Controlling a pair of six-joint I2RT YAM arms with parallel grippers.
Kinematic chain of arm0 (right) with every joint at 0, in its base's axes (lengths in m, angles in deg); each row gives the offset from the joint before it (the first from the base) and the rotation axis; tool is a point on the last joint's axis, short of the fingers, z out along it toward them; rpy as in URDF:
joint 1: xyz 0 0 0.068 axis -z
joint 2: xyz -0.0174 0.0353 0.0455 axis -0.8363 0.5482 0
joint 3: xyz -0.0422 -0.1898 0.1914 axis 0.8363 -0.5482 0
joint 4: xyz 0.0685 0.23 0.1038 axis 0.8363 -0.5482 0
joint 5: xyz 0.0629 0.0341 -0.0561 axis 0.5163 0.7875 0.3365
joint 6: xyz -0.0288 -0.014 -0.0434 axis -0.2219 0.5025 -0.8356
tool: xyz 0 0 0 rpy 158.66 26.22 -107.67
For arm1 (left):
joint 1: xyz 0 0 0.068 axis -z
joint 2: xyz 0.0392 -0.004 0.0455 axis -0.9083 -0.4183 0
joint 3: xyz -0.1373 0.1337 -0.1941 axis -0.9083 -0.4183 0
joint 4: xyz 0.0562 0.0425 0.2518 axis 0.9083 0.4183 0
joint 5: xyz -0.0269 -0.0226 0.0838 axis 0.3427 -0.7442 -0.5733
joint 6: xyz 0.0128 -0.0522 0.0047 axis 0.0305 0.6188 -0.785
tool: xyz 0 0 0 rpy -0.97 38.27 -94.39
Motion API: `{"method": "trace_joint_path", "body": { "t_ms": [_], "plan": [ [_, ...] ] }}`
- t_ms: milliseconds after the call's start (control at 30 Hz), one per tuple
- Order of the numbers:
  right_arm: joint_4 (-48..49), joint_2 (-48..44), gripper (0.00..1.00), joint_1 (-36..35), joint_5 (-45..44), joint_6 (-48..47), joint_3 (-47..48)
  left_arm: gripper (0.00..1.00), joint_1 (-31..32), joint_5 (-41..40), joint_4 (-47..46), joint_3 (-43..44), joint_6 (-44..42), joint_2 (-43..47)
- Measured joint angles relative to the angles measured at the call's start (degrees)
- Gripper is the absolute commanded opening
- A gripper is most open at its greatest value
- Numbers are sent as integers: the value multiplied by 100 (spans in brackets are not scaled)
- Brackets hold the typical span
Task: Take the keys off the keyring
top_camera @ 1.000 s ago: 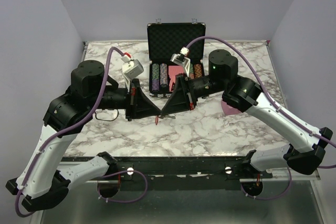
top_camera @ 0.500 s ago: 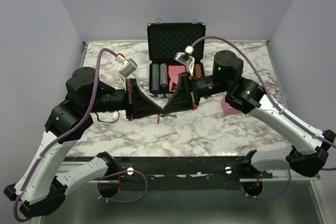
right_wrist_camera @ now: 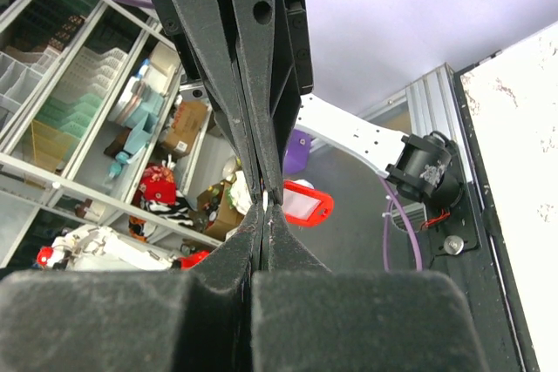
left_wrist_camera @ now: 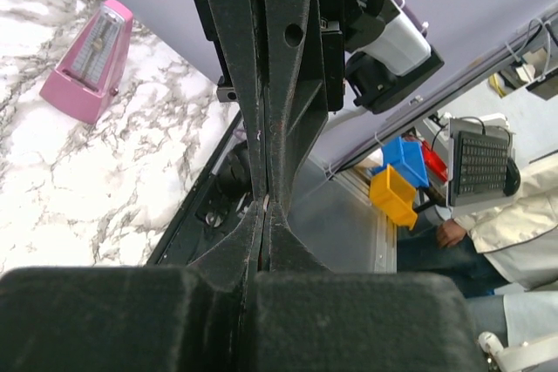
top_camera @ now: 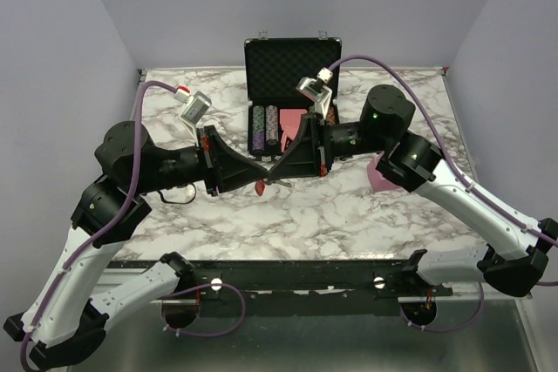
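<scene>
We see both arms reaching inward, L gripper & R gripper pinched to points, tips touching above the marble table. A red keyring hangs just under the L tip. Behind: open black case w/ chip stacks. Pink obj. beneath R arm.

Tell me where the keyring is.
In the top external view the keyring hangs at centre, just below where the left gripper and right gripper meet tip to tip, in front of the open case.
</scene>
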State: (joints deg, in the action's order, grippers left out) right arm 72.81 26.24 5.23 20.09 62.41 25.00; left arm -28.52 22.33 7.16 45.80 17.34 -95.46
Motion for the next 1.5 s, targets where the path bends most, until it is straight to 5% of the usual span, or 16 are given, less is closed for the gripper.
{"method": "trace_joint_path", "body": {
  "t_ms": [1033,1500],
  "plan": [
    [1097,-68,1,66,-643,531,-208,1,-2,-1143,-1403,-621,1147,393],
    [1139,-11,1,-46,-682,603,-382,49,7,-1327,-1266,-621,1078,221]
  ]
}}
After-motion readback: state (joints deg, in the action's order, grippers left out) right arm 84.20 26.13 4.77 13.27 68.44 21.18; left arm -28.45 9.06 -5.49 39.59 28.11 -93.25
